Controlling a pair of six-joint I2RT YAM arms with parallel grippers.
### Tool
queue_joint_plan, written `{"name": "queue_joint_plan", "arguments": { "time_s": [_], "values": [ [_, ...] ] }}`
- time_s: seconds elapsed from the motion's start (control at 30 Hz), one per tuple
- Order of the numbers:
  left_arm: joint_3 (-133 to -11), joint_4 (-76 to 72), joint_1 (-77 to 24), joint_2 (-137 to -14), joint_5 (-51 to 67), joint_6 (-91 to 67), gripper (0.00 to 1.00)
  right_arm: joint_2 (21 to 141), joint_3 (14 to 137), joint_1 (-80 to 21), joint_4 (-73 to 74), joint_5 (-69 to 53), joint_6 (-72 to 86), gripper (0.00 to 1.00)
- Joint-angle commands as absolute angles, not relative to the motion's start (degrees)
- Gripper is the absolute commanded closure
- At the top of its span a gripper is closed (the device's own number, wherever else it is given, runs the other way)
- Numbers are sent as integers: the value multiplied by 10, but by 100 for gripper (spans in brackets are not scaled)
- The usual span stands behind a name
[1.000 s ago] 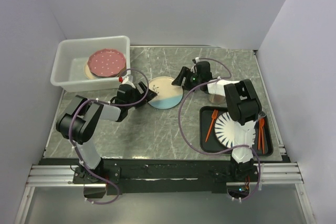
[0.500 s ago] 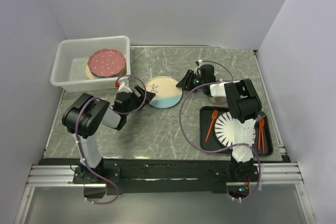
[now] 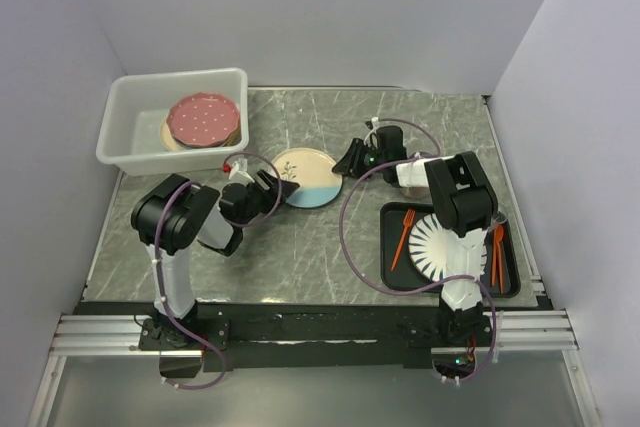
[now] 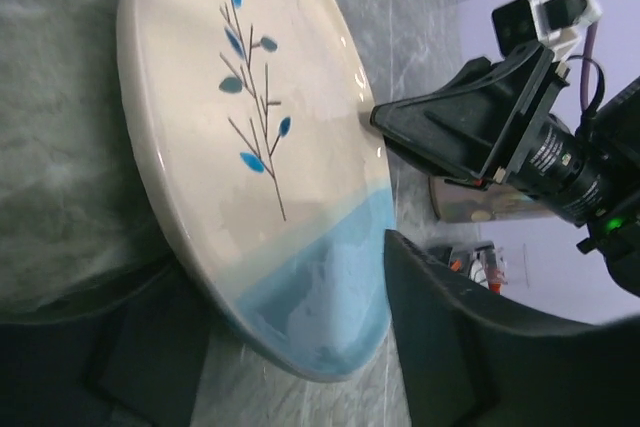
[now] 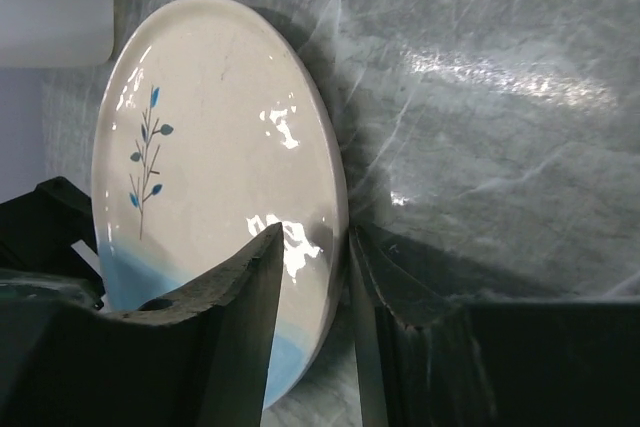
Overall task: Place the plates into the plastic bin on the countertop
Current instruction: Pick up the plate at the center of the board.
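A white plate [image 3: 305,175] with a blue band and a blue twig drawing lies on the grey-green countertop [image 3: 300,247]. My right gripper [image 3: 351,159] is closed on its right rim, one finger over it and one under, as the right wrist view [image 5: 312,247] shows on the plate [image 5: 210,147]. My left gripper [image 3: 270,190] is open, its jaws [image 4: 290,317] wide on either side of the plate's [image 4: 250,147] near-left edge. The translucent plastic bin [image 3: 130,97] at the back left holds a pink dotted plate [image 3: 204,119] on a tan plate [image 3: 172,137].
A black tray [image 3: 400,269] at the right holds a white striped plate [image 3: 435,244] and orange forks [image 3: 405,232]. A brownish cup [image 3: 410,187] stands behind the tray, beside the right arm. Grey walls enclose the counter.
The left gripper has stayed almost in place. The right gripper has come down onto the plate's right rim. The plate has shifted slightly left.
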State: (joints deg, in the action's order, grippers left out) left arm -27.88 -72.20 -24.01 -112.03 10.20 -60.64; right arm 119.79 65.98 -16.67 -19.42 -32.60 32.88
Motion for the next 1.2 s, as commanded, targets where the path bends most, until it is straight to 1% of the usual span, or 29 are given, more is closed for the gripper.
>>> {"name": "queue_joint_plan", "arguments": {
  "time_s": [0.0,0.1,0.13,0.17,0.37,0.57,0.77,0.87,0.97,1.03,1.07,1.17],
  "values": [
    [-292,-702,-265,-1144,163,-622,37,1172,659,-203,-146,-379,320,61],
    [-294,-693,-265,-1143,161,-621,67,1171,662,-203,-142,-377,318,61],
    [-294,-690,-265,-1143,160,-621,89,1171,661,-204,-142,-376,319,61],
    [-294,-681,-265,-1142,159,-624,99,1171,660,-204,-143,-376,320,61],
    [-294,-671,-265,-1138,152,-626,99,1165,656,-204,-147,-374,321,60],
    [-287,-647,-265,-1114,141,-617,99,1151,650,-205,-153,-371,325,55],
    [-287,-601,-265,-1073,123,-602,99,1120,634,-205,-161,-365,326,44],
    [-290,-572,-265,-1056,110,-596,99,1109,628,-204,-165,-363,329,38],
    [-290,-560,-265,-1047,100,-593,99,1103,622,-204,-169,-359,332,29],
    [-291,-553,-265,-1042,97,-592,99,1100,621,-204,-167,-359,330,26],
    [-292,-551,-265,-1042,95,-590,99,1099,620,-204,-168,-359,332,22],
    [-292,-541,-264,-1035,88,-591,99,1092,615,-205,-173,-363,330,16]
  ]
}}
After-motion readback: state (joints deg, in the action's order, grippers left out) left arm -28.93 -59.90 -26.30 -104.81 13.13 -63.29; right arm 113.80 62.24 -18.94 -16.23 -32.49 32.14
